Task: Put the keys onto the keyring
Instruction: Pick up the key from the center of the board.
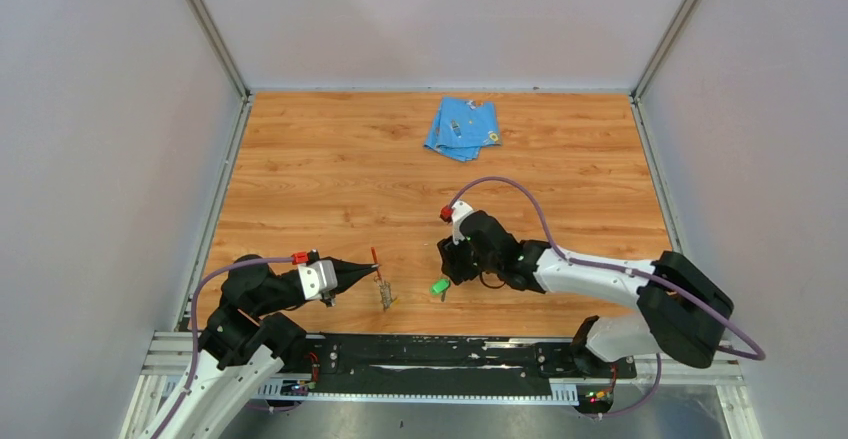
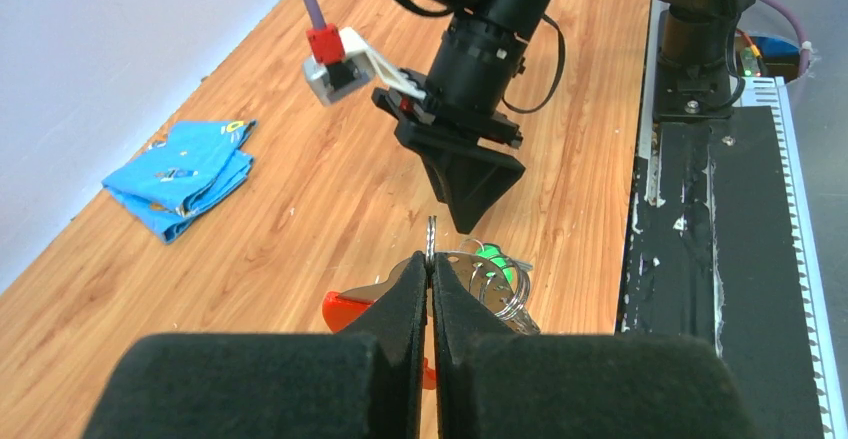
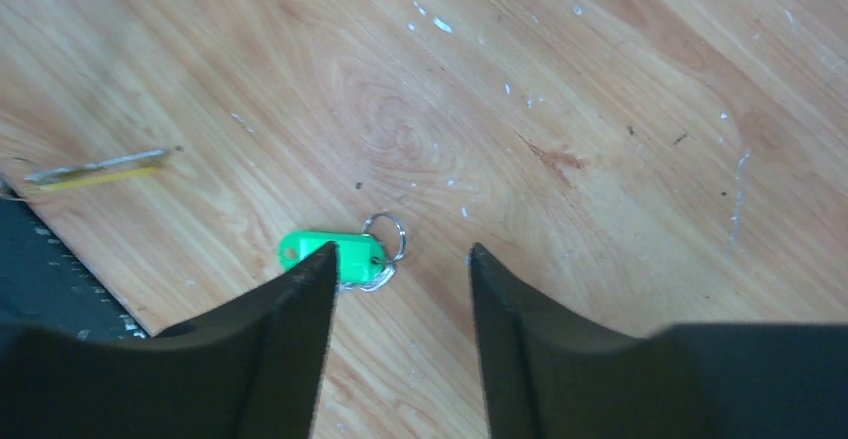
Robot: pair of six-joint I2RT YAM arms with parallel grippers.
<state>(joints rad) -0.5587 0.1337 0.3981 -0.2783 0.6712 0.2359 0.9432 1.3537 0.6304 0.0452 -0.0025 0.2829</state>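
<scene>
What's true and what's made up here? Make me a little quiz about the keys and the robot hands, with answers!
1. The green key lies on the table. True.
2. The right gripper is squeezing the green key. False: its jaws stand open above the key and nothing is held.
3. The left gripper is shut on the keyring. True.
4. The blue cloth lies right beside the keys. False: it sits at the far side of the table, away from both arms.
5. The yellow key hangs apart from the green one. True.
</scene>
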